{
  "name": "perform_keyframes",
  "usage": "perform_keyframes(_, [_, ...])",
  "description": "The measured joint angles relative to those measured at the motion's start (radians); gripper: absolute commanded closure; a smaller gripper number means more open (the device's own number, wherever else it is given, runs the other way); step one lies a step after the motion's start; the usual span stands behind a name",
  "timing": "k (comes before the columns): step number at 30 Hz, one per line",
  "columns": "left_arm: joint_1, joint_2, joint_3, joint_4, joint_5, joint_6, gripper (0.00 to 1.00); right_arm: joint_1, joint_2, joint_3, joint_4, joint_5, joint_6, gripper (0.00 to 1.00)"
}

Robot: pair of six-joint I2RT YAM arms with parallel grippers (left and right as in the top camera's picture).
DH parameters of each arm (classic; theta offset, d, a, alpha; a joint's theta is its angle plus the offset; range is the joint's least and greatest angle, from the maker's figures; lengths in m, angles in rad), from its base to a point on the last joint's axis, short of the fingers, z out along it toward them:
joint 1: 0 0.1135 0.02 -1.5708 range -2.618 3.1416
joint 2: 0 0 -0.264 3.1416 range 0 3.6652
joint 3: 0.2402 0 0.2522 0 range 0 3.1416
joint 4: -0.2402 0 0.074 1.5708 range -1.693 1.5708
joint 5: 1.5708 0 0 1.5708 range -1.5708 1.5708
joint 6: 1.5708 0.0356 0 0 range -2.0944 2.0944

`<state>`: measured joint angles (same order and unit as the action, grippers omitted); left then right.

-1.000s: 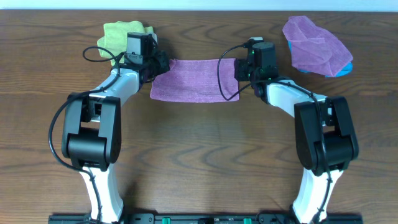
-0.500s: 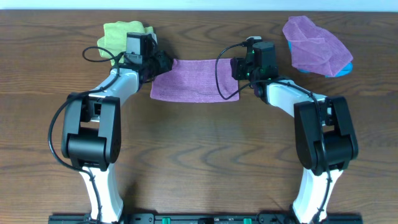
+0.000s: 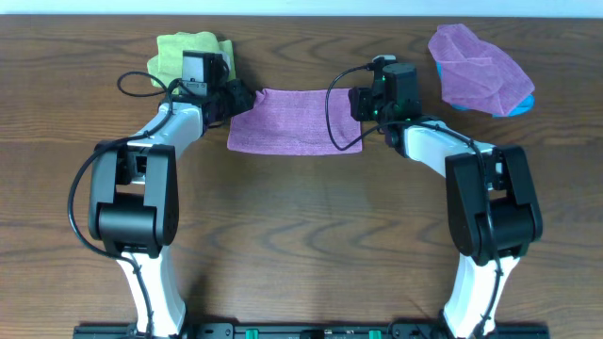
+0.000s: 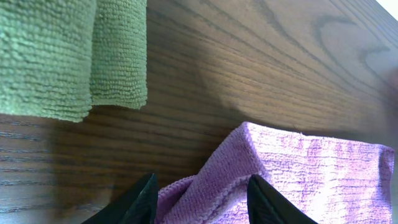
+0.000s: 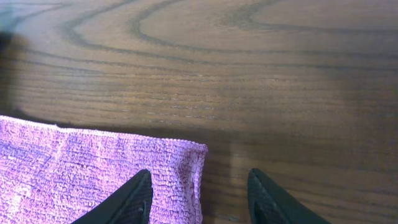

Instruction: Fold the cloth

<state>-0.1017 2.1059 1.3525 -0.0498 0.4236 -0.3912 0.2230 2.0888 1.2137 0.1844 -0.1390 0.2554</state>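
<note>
A purple cloth (image 3: 292,121) lies flat as a wide rectangle at the far middle of the wooden table. My left gripper (image 3: 243,97) is open at its far left corner. In the left wrist view the cloth (image 4: 311,174) is bunched into a raised fold between the spread fingers (image 4: 202,205). My right gripper (image 3: 356,102) is open at the far right corner. In the right wrist view the cloth's corner (image 5: 93,168) lies flat, its edge between the spread fingers (image 5: 199,202).
A folded green cloth (image 3: 179,52) lies just beyond the left gripper, also in the left wrist view (image 4: 62,56). A loose purple cloth pile (image 3: 476,68) sits at the far right over something blue (image 3: 525,104). Bare table (image 3: 301,235) lies in front.
My left wrist has shifted slightly to the left, staying at the cloth's corner. The right arm moved very little. The cloth keeps its shape.
</note>
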Motion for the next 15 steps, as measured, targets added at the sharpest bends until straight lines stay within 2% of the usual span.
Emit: perform_keyframes(15, [0.0,0.0,0.0,-0.022,0.056,0.029,0.52,0.0,0.028,0.0,0.022,-0.005,0.03,0.53])
